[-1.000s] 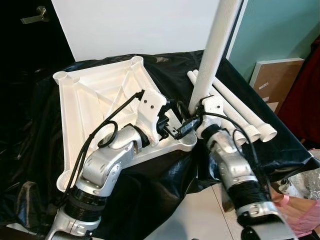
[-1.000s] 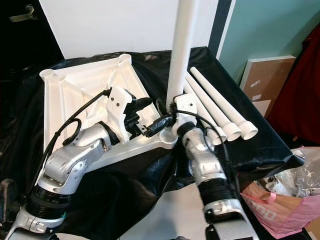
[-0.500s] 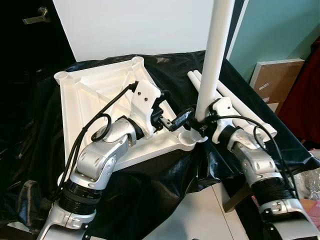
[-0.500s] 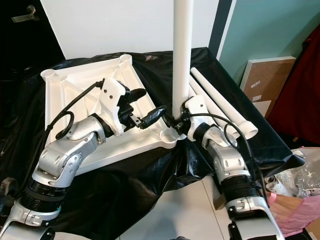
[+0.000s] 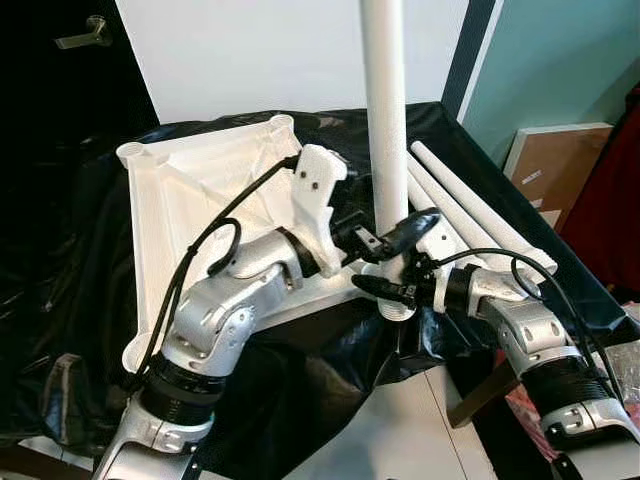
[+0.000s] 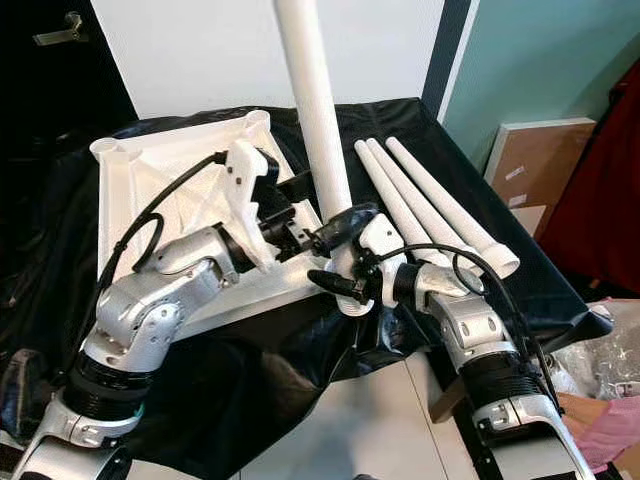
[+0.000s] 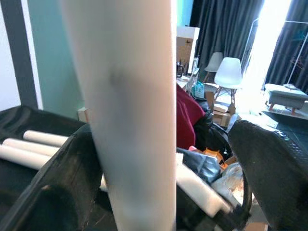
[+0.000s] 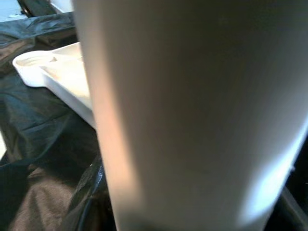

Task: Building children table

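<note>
We hold the white table leg [image 5: 385, 110] upright at the near corner socket of the upturned tabletop [image 5: 170, 200], so it can seat. Right gripper [image 5: 392, 290] pinches its base; left gripper [image 5: 392, 232] looks spread around it, hard to confirm. Long axis near vertical, narrow end up. Three spare legs [image 6: 420, 205] lie beside.

This is a room in a home. The left wrist view shows dark curtains [image 7: 226, 24] at a bright window, white chairs [image 7: 234, 72] and a footstool [image 7: 286, 96]. Near the counter [image 5: 560, 290] covered with black plastic stand a teal wall [image 5: 560, 60] and a dark door [image 5: 50, 60].
</note>
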{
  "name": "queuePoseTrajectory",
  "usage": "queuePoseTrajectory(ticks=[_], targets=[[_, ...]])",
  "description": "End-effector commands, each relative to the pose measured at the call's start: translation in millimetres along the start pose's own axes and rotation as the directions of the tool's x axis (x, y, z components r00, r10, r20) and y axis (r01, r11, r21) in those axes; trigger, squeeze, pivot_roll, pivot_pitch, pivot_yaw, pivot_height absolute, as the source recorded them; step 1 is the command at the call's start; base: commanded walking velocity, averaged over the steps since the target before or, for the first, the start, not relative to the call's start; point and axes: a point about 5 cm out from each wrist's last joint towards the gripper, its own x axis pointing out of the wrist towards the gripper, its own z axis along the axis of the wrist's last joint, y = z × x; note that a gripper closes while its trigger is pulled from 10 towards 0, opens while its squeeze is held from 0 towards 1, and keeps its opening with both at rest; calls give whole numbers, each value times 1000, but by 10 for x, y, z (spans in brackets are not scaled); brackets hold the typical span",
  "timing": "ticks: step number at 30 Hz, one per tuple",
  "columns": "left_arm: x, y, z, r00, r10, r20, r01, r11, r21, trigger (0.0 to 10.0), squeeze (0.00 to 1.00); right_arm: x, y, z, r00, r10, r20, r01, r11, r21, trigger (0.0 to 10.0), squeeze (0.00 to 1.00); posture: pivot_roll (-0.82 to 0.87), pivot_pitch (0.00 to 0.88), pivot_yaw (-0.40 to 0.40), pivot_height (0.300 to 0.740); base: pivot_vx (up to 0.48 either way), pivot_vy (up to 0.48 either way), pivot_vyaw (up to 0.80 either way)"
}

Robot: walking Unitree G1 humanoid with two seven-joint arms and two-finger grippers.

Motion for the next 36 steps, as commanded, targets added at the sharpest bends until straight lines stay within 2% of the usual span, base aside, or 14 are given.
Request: queuePoseTrajectory(ticks=[1, 6, 7, 11, 21, 22, 23, 24, 27, 29, 31, 36], targets=[[41, -160, 3, 958, -287, 4, 287, 958, -23, 10000, 0, 18, 50, 35, 998, 63, 6, -63, 998, -2, 10000, 0, 1, 13, -19, 740, 0, 0, 0], [79, -166, 13, 951, -309, 14, 309, 950, -52, 10000, 0, 20, 83, 41, 995, 100, -2, -100, 995, -4, 10000, 0, 1, 13, -19, 740, 0, 0, 0], [89, -160, 9, 952, -307, 12, 307, 950, -57, 0, 0, 18, 89, 39, 994, 106, -5, -106, 994, -4, 10000, 0, -4, 4, -13, 740, 0, 0, 0], [90, -137, 4, 954, -299, 12, 300, 952, -61, 0, 0, 16, 77, 45, 996, 94, 1, -94, 995, 11, 10000, 0, -6, 0, -11, 740, 0, 0, 0], [123, -6, 28, 983, -182, -9, 181, 982, -45, 0, 0, 10, 24, 85, 999, 40, 21, -40, 999, 25, 10000, 0, -4, 0, -14, 740, 0, 0, 0], [137, 36, 27, 989, -142, -27, 141, 989, -41, 0, 0, 13, 8, 95, 999, 20, 31, -21, 999, 35, 10000, 627, -4, 0, -14, 740, 0, 0, 0], [146, 66, 26, 993, -115, -41, 113, 993, -37, 0, 0, 16, -3, 103, 999, 8, 38, -9, 999, 42, 10000, 627, -4, 0, -14, 740, 0, 0, 0], [154, 77, 34, 994, -101, -48, 100, 995, -24, 10000, 0, 16, -17, 114, 999, -8, 48, 6, 999, 49, 10000, 1000, -5, 0, -14, 740, 0, 0, 0], [158, 80, 40, 994, -96, -52, 95, 995, -15, 10000, 0, 16, -26, 121, 998, -18, 55, 15, 998, 54, 10000, 1000, -5, 0, -14, 740, 0, 0, 0], [191, 79, 107, 997, -74, -39, 74, 997, -13, 10000, 0, 22, -62, 146, 995, -69, 79, 65, 997, 50, 10000, 1000, -7, 0, -14, 740, 0, 0, 0], [235, 112, 156, 999, -7, -44, 7, 1000, -1, 10000, 0, 39, -92, 185, 985, -138, 106, 133, 990, 55, 10000, 1000, -12, 0, -13, 740, 0, 0, 0], [281, 159, 205, 997, 65, -40, -65, 998, -2, 10000, 0, 64, -115, 206, 967, -227, 118, 220, 973, 68, 10000, 1000, -14, 5, -14, 740, 0, 0, 0]])
